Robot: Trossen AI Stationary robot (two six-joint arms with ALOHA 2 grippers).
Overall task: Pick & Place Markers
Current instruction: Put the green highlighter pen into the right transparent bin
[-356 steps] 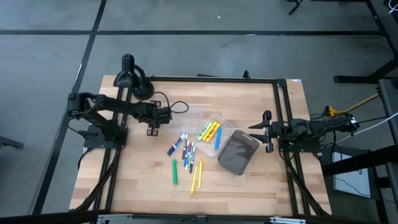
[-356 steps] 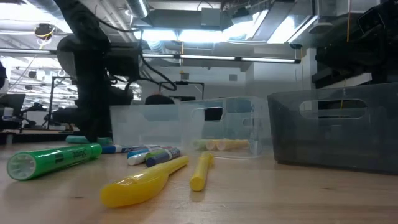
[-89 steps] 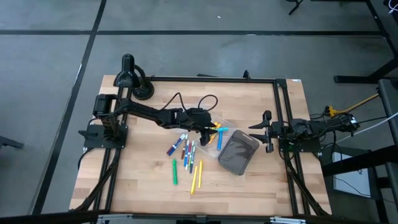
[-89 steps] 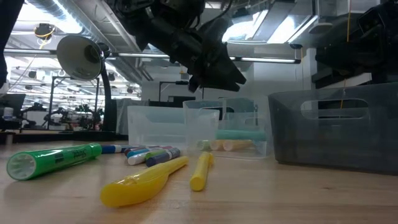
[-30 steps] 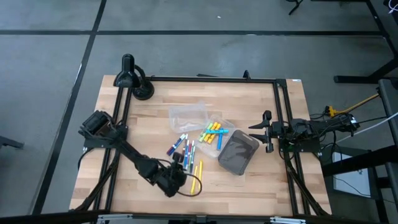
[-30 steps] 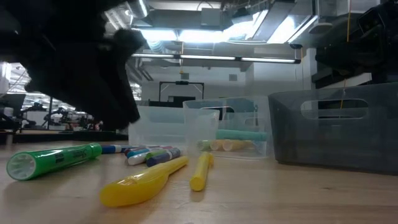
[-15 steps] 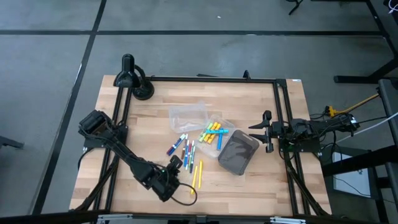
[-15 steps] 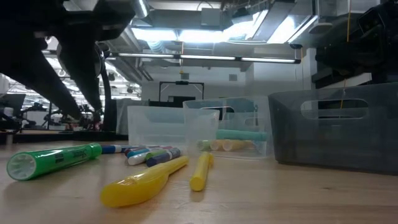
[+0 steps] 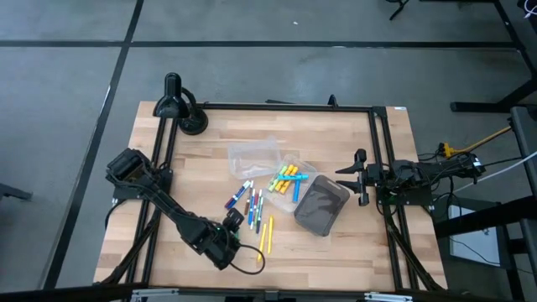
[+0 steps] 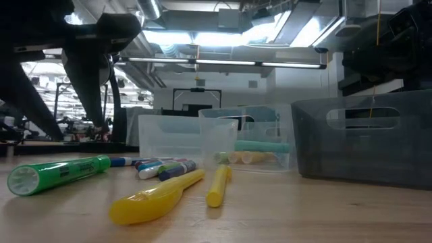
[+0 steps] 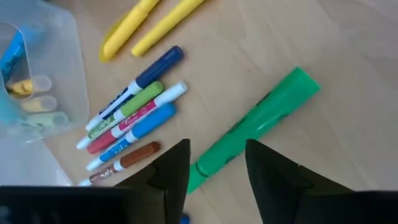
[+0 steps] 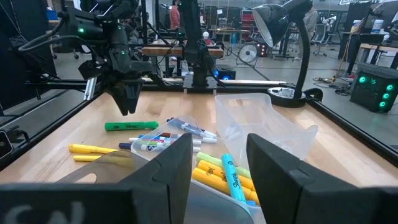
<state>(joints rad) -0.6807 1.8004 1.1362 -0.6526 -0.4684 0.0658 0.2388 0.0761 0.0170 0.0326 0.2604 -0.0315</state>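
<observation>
A green marker (image 11: 252, 127) lies flat on the wooden table (image 9: 336, 252), below my left gripper (image 11: 217, 149). That gripper is open and points slantwise down, one finger on either side of the marker, touching nothing. Several thin markers (image 11: 127, 127) lie side by side just beyond it, and two yellow markers (image 9: 265, 237) lie nearby. More markers (image 9: 285, 179) rest inside a clear tray (image 9: 299, 164). My right gripper (image 12: 217, 140) waits open at the table's right edge (image 9: 362, 178).
A second clear tray (image 9: 254, 154) stands behind the first. A dark grey bin (image 9: 321, 205) sits to the right of the trays. A black desk lamp (image 9: 174, 105) stands at the far left corner. Bare wood lies along the near edge.
My left gripper has moved well toward the near edge and rolled about its own axis, settling over the green marker. Its fingers are open as wide as before. The markers have stayed where they were.
</observation>
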